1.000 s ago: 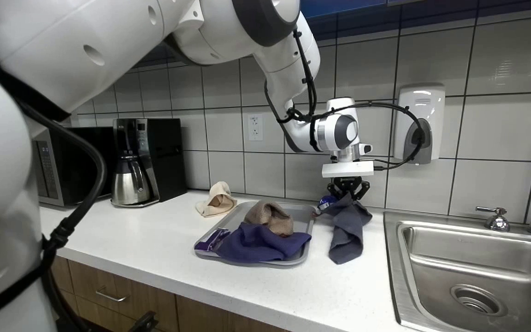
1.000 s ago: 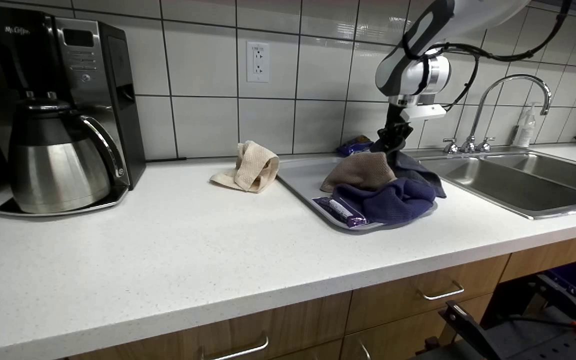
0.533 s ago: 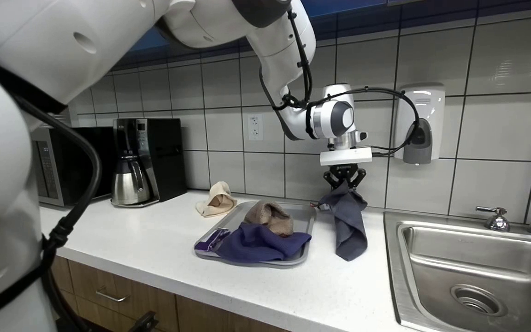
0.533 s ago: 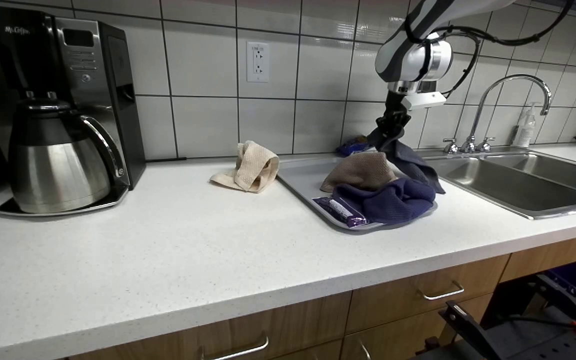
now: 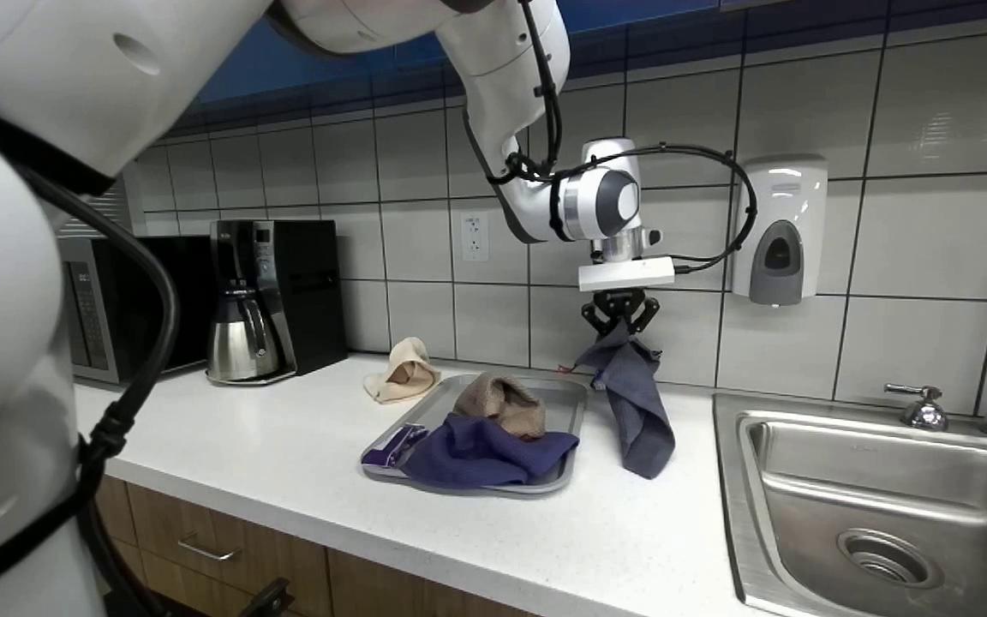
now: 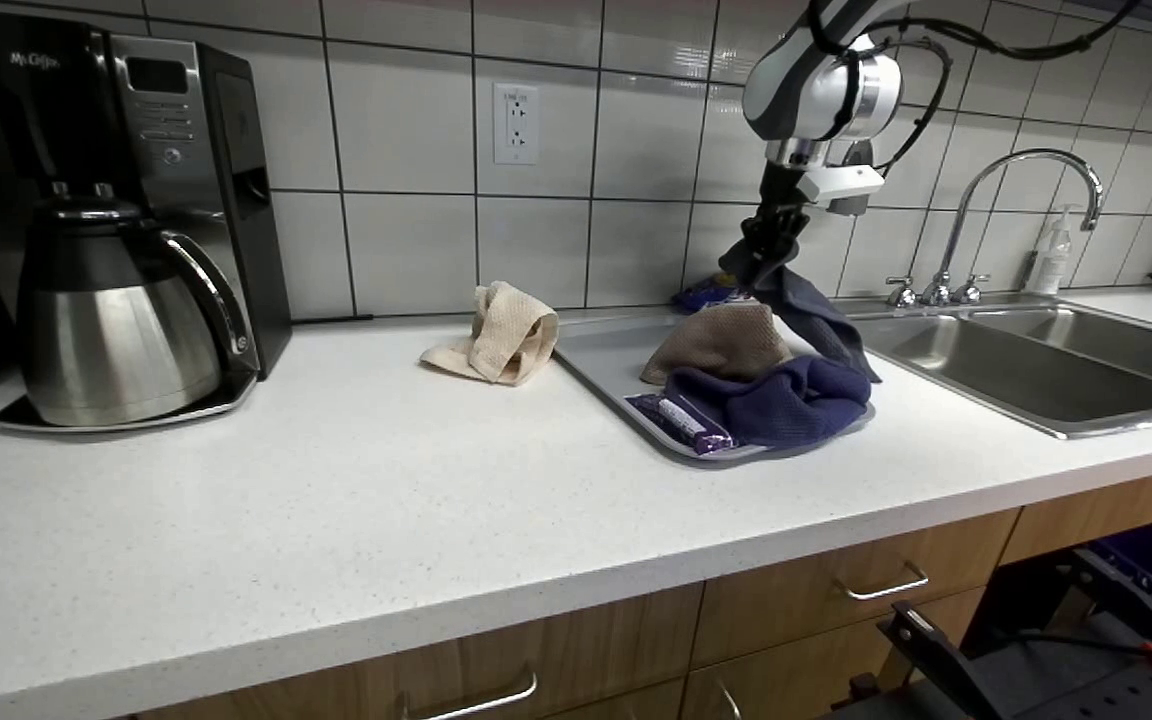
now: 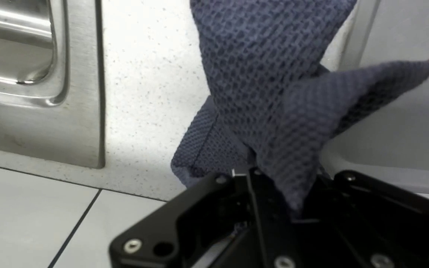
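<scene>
Grey cloth (image 5: 643, 411) hangs clamped in my fingers (image 7: 270, 230), between tray (image 6: 611, 350) and sink (image 5: 742, 506), above the worktop (image 5: 228, 437); the pinch looks small, so a tug could free it; a low swing could sweep the brown cloth (image 6: 721, 345) aside.

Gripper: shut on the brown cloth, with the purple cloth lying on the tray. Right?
Wrong cloth: the gripper is shut on the gray-blue cloth, as the wrist view shows. The purple cloth does lie on the tray.
</scene>
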Available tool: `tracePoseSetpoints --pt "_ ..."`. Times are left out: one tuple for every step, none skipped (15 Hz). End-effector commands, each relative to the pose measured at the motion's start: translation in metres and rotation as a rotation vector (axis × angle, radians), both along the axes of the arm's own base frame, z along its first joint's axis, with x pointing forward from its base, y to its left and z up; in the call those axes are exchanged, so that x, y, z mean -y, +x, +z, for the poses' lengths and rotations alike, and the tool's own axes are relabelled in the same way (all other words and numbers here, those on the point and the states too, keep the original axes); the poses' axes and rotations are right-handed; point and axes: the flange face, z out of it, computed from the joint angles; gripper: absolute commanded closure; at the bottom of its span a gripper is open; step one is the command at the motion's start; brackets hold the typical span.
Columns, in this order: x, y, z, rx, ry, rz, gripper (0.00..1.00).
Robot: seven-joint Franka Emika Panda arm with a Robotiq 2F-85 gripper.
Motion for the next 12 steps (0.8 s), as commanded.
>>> tracePoseSetpoints --pt "-0.019 -0.012 0.015 -0.009 -0.002 0.066 0.98" --pt "-0.025 -0.013 0.017 -0.011 -0.001 0.079 0.98" --pt "-0.030 -0.013 0.017 -0.011 0.000 0.091 0.98" --pt "-0.036 -0.013 0.019 -0.013 0.002 0.104 0.98" --pt "-0.042 -0.014 0.019 -0.013 0.001 0.117 0.98" --pt "-0.048 -0.014 0.020 -0.014 0.003 0.129 0.98" --pt "-0.053 -0.014 0.020 -0.016 0.004 0.140 0.98" --pt "-0.059 -0.014 0.020 -0.018 0.006 0.150 0.98" --pt "-0.064 -0.014 0.019 -0.019 0.007 0.161 0.98" --pt "-0.070 -0.013 0.018 -0.021 0.009 0.170 0.98" --pt "-0.076 -0.012 0.018 -0.023 0.009 0.178 0.98" --pt "-0.081 -0.011 0.017 -0.024 0.010 0.188 0.98"
